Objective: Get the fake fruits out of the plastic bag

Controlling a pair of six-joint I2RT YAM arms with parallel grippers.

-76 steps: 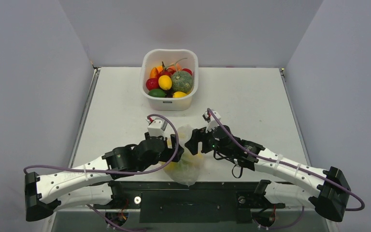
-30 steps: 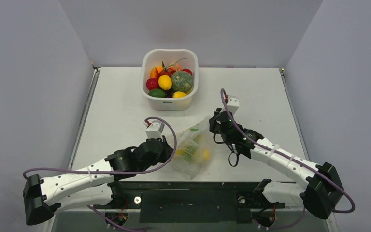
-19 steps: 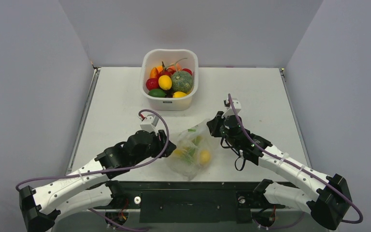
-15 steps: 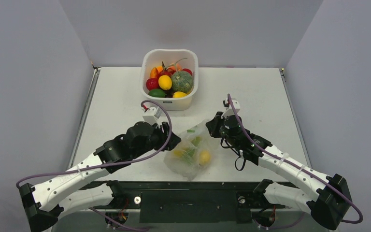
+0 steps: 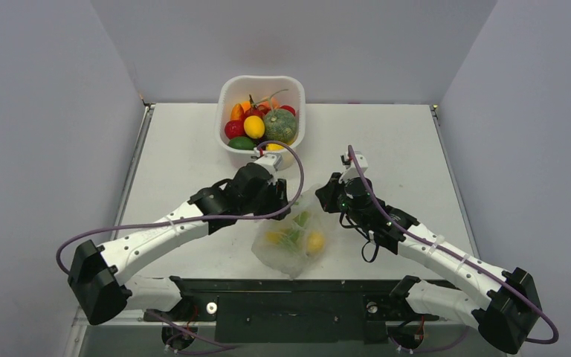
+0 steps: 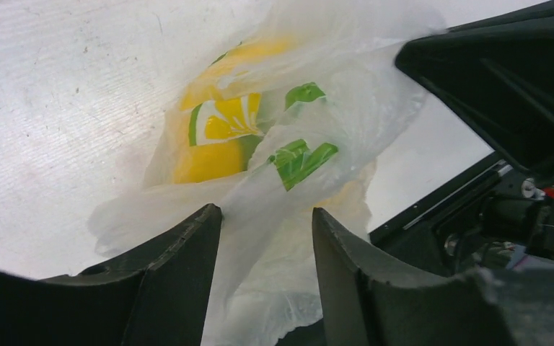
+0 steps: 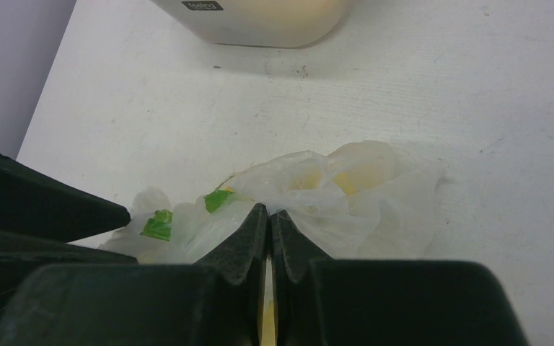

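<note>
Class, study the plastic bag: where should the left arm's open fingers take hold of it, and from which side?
Grip the loose fold of film at the far left edge of the plastic bag, coming from the far left. That fold stands between the open left fingers, opposite the right fingers shut on the far right edge; the fruits bulge nearer, probably too round to pinch.

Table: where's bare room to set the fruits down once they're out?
Bare table lies right of the white tub, out to the right edge, and left of the tub. Crowded: near middle, where left gripper and right gripper meet at the plastic bag.
</note>
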